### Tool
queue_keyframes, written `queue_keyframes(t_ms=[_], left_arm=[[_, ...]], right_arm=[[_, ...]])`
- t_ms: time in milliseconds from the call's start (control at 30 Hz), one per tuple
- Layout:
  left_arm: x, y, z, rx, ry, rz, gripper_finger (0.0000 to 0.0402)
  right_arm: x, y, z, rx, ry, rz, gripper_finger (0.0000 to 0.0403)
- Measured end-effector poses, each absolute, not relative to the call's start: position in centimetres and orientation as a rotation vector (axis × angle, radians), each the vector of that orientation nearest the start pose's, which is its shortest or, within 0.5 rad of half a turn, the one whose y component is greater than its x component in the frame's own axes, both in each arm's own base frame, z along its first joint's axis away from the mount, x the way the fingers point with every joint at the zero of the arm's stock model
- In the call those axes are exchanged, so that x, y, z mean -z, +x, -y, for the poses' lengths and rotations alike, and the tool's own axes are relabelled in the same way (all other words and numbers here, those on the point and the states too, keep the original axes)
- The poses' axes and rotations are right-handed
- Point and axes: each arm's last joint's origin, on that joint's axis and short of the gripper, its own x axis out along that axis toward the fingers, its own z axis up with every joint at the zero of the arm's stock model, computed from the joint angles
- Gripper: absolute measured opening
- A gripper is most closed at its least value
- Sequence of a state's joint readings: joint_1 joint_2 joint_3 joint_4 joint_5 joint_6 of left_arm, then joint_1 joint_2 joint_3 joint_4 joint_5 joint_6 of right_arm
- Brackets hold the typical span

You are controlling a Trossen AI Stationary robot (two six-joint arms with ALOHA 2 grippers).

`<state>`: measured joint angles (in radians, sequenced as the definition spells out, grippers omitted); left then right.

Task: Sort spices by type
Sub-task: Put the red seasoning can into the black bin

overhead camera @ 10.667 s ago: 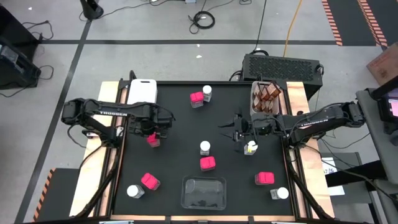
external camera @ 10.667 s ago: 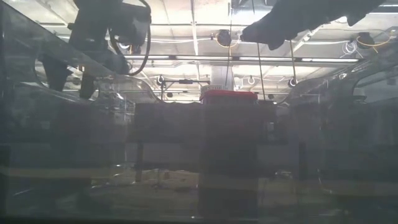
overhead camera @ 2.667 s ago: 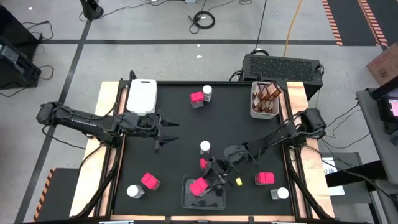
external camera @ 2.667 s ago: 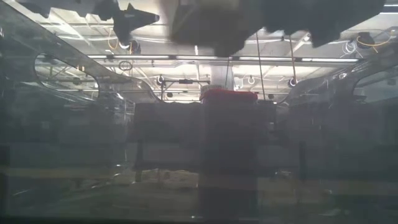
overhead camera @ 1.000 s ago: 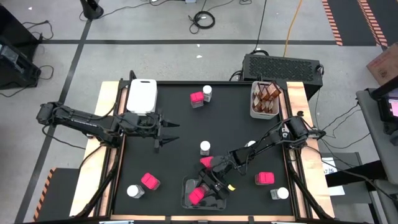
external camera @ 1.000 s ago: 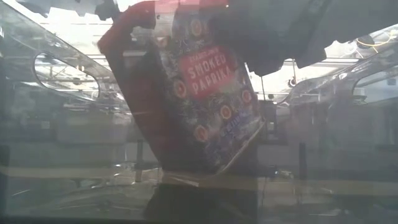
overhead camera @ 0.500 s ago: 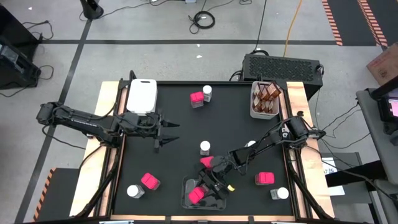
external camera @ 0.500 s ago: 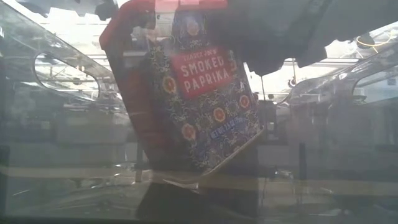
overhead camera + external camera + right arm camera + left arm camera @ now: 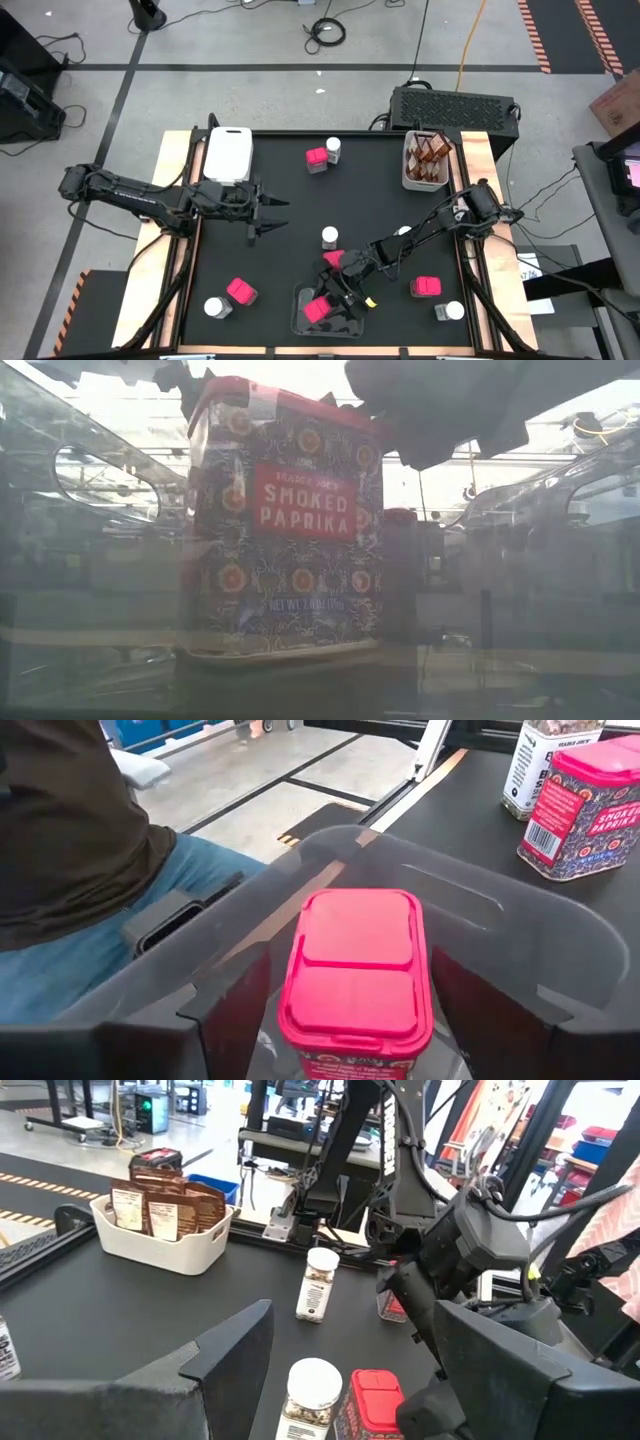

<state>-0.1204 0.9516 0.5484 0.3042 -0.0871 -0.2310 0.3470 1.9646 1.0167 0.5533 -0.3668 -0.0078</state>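
Pink-lidded tin (image 9: 285,520): "SMOKED PAPRIKA" on red label; smaller lines above and below unreadable.

We see two slim dark arms, each a chain of black jointed segments. The left arm (image 9: 150,198) carries pale lettering along its upper link and ends in a left gripper (image 9: 272,214) with two pointed black fingers. The right arm (image 9: 440,225) has a bulky rounded joint and a small yellow mark beside the right gripper (image 9: 340,295).

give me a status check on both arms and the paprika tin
Right tool open around pink-lidded paprika tin, standing upright in clear plastic tray. Left tool open, empty, over left table. Nothing in the way.
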Motion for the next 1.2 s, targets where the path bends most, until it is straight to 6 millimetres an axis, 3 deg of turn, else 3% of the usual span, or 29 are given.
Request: queue_keyframes(t_ms=[200,433,633,1067,1200], left_arm=[[-26.8,21.1,2.3,0.025,-0.22,-0.102,0.0277],[-26.8,21.1,2.3,0.025,-0.219,-0.106,0.0276],[-26.7,21.0,2.3,0.025,-0.217,-0.112,0.0277],[-26.7,21.0,2.3,0.025,-0.21,-0.113,0.0277],[-26.7,21.0,2.3,0.025,-0.21,-0.115,0.0277]], right_arm=[[-16.4,37.4,-14.8,-0.705,-0.005,-0.488,0.0281],[-21.0,38.7,-16.0,-0.631,-0.109,-0.724,0.0281],[-23.7,38.8,-17.3,-0.614,-0.161,-0.752,0.0281],[-24.4,38.6,-19.0,-0.546,-0.191,-0.724,0.0281],[-23.5,39.1,-19.5,-0.55,-0.174,-0.769,0.0278]])
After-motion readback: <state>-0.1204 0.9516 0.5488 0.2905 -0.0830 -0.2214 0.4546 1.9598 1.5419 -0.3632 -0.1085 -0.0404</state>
